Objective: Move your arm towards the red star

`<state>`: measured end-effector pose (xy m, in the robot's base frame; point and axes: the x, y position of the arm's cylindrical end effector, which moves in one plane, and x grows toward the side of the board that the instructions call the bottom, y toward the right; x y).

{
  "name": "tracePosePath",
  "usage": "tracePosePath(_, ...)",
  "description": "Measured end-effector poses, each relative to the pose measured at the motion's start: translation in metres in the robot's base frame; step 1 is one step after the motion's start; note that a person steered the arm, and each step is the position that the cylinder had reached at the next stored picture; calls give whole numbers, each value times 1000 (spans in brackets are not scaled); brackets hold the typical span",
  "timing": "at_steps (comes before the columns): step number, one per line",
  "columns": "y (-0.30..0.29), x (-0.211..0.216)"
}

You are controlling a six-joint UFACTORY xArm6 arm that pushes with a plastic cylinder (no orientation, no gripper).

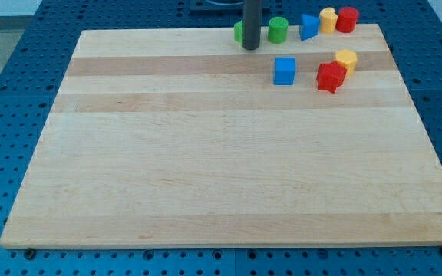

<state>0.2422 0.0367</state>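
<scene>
We see our arm ending in a straight dark rod, with no hand on it, so there is nothing to open, clench or grasp; it only pushes. My tip (250,47) rests on the wooden board (206,169) near the view's top edge, a little right of the middle.

Just to the left of my tip, partly hidden behind the rod, a green block (238,31) peeks out; we cannot make out its shape. Just to the right of my tip stands a green cylinder (278,30), close but apart from the rod. Further right along the top edge come a blue triangle (308,27), then a yellow block (328,20) and a red block (347,19) side by side, touching or nearly so.

The red star (331,77) lies to the right of my tip and somewhat toward the view's bottom, well apart from it. A yellow block (347,59) sits right against the star's upper right side. Between my tip and the star, closer to the star, sits a blue cube (285,70), apart from both.

The board lies on a blue perforated table (21,46).
</scene>
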Motion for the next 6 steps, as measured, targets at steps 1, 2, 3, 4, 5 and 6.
tracePosePath(1, -2, 0)
tracePosePath(2, -2, 0)
tracePosePath(3, -2, -3)
tracePosePath(4, -2, 10)
tracePosePath(5, -2, 76)
tracePosePath(6, 8, 146)
